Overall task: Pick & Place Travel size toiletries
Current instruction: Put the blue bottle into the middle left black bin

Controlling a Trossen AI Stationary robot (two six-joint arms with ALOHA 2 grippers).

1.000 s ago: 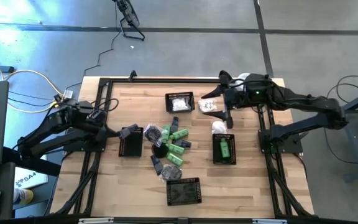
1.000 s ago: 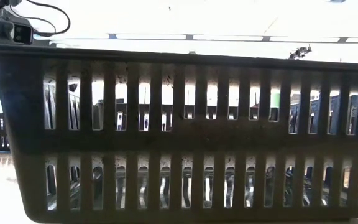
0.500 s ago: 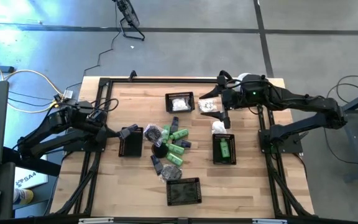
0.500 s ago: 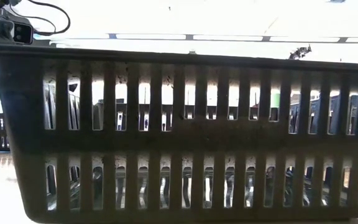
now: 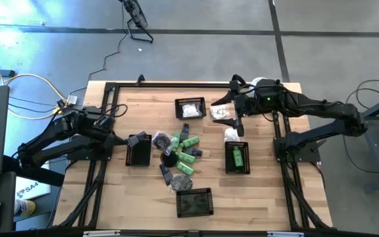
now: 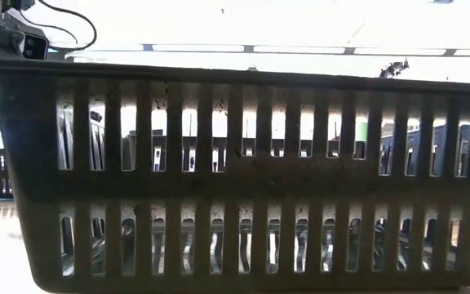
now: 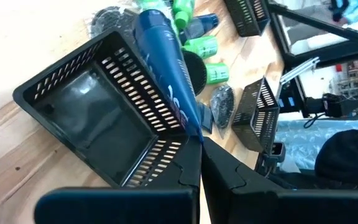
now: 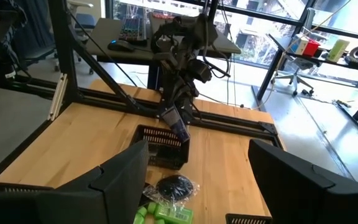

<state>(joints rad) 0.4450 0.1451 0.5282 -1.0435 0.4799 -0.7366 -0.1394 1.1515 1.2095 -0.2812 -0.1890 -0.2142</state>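
Observation:
My left gripper [image 5: 121, 141] [image 7: 199, 144] is shut on a dark blue tube [image 7: 166, 68] and hovers over the left black basket [image 5: 138, 153] [image 7: 86, 118]. The right wrist view shows that tube [image 8: 178, 127] hanging above the same basket [image 8: 160, 148]. My right gripper [image 5: 239, 124] [image 8: 197, 186] is open, above the table between two white crinkly packets [image 5: 221, 112] [image 5: 231, 134]. Green bottles, black tubes and dark round pieces lie in a heap [image 5: 181, 153] at mid-table. My left gripper pinches the blue tube by its flat crimped end [image 7: 194, 127] between both fingers, coming from above and pointing down. The tube hangs below the fingers over the basket's far rim, cap end lowest. Whether that end touches the basket I cannot tell.
A far basket [image 5: 190, 108] holds white packets. A right basket [image 5: 237, 157] holds a green bottle. A near basket [image 5: 195, 202] stands by the near edge, and its slatted wall [image 6: 235, 180] fills the low view. Black frame rails [image 5: 110, 118] run along both sides of the table.
My right gripper has shifted a little toward the table's left, staying open above the white packets. My left gripper has kept its hold on the blue tube over the left basket.

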